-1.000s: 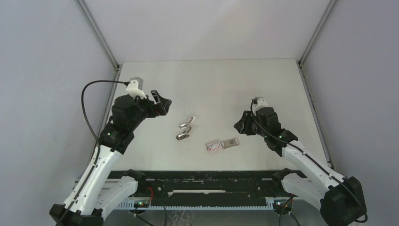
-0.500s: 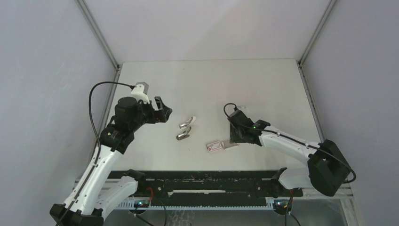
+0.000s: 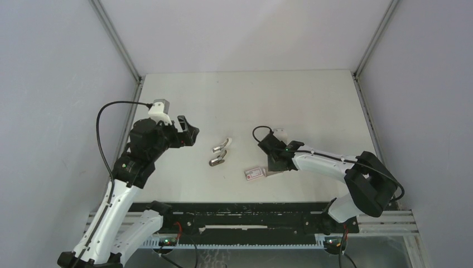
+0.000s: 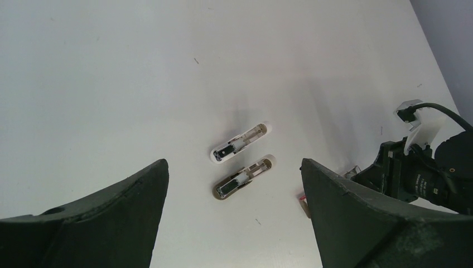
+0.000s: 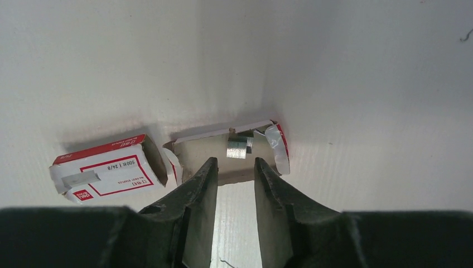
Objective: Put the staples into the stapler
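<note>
Evidently the fetching step: right gripper (image 5: 235, 163), jaws narrowly parted and empty, hangs over the staples (image 5: 238, 148) in their cardboard tray (image 5: 201, 152); next it should straddle and pinch them. Left gripper (image 4: 234, 165), wide open, overlooks the opened stapler (image 4: 241, 144) on the worktop (image 3: 290, 100).

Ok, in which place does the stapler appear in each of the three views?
Top external: the stapler lies slightly left of the picture's centre.
Left wrist: the stapler is just below centre, its two halves side by side.
Right wrist: not in it.
Shared landmark: the red-and-white box, right of the stapler from above, at the left in the right wrist view.
</note>
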Controlling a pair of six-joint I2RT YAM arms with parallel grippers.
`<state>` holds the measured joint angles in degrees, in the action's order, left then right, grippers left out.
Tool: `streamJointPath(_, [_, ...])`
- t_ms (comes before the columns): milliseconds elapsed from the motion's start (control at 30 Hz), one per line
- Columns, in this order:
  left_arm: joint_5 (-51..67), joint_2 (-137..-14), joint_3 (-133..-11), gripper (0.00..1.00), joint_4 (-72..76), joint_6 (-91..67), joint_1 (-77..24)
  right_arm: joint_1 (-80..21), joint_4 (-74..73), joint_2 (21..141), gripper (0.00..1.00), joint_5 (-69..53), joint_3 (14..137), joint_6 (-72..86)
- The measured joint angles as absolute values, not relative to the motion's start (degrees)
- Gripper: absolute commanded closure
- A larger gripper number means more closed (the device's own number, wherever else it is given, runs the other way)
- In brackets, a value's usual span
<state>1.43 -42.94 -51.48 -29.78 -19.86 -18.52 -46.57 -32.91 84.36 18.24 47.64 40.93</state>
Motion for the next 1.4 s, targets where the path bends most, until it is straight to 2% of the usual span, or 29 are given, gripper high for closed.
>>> streamJointPath(1100, [1.7, -43.2, -51.5, 0.08, -29.8, -19.9, -17.1, -47.6, -33.1, 90.6, 0.81, 20.6, 50.0, 40.9])
streamJointPath(1400, [1.7, -43.5, -51.5, 0.08, -29.8, -19.9, -17.0, -47.7, -33.1, 90.7, 0.87, 21.0, 50.0, 40.9])
